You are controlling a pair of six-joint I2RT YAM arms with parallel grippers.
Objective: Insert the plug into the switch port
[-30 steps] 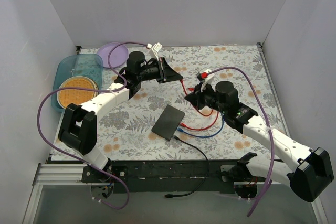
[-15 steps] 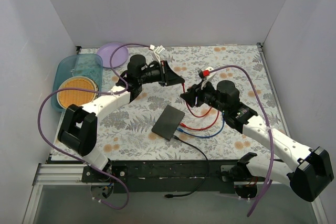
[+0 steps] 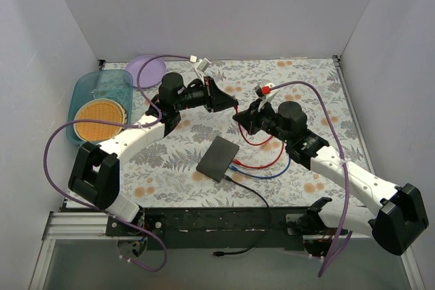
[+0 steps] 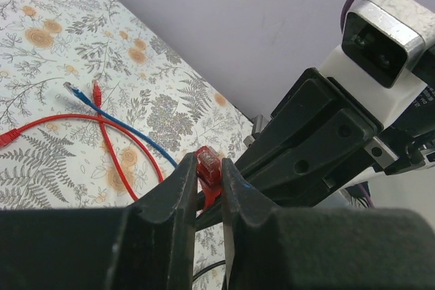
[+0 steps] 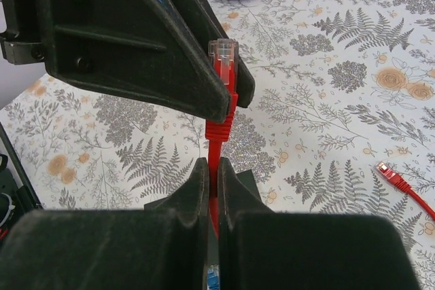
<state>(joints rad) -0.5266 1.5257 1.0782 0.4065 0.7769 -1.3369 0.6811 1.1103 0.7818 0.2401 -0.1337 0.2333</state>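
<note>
1. The plug, red with a clear tip, was in the air above the middle of the tabletop. It was not in the switch.
2. The left claw was clamped on the body of the plug, one jaw on each side.
3. The right claw was clamped on the red cable just below the plug. The two claws faced each other, almost touching.
4. The switch lay flat on the tabletop, between the middle and the near edge, lower than both claws and apart from them.
5. Another red cable and a blue cable reached the right side of the switch, and a black cable ran from it to the near edge. Whether these sat in ports I could not tell, because the ports were not visible.
6. Done, in my judgement: the plug was lifted from the tabletop and held firmly, with the second claw steadying its cable, perhaps to correct the grip.
7. Left to do: to carry the plug down to the switch, to line it up with a free port and to push it in. The task was probably less than half finished.
</note>
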